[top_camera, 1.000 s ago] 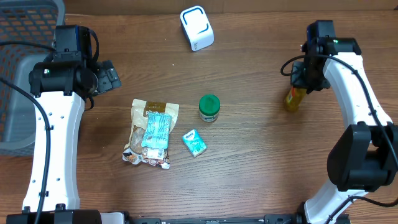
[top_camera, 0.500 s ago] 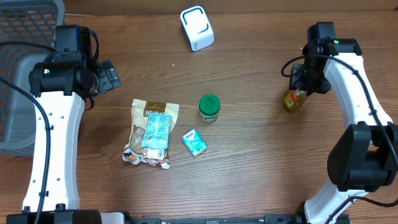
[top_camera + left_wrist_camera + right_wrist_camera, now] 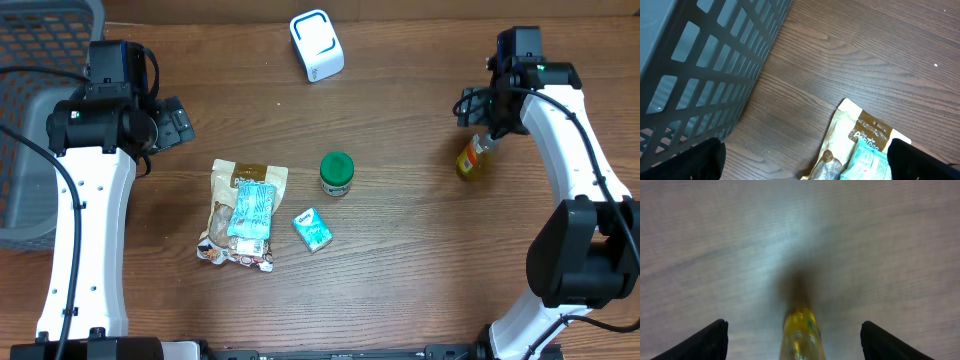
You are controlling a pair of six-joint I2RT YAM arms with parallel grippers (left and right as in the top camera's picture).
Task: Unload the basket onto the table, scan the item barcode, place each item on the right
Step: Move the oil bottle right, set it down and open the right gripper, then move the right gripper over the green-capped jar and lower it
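Wooden desk (image 3: pixel 400 250), yellow bottle (image 3: pixel 470 162): the right pincer (image 3: pixel 800 340), jaws apart, is being held above; straight lifting is being advised, lest tipping occur.

The right tool (image 3: pixel 799 339) has spread its fingers and released the yellow bottle (image 3: pixel 472 160), which it gripped a second ago. It has drawn back a little toward the far edge of the desk (image 3: pixel 400 250). The bottle's neck, covered before, is still under the tool from overhead, between both fingers.

Grey basket (image 3: pixel 40 40) far left; snack pouch (image 3: pixel 235 175), green-lidded jar (image 3: pixel 337 172), teal packet (image 3: pixel 312 229) at centre.
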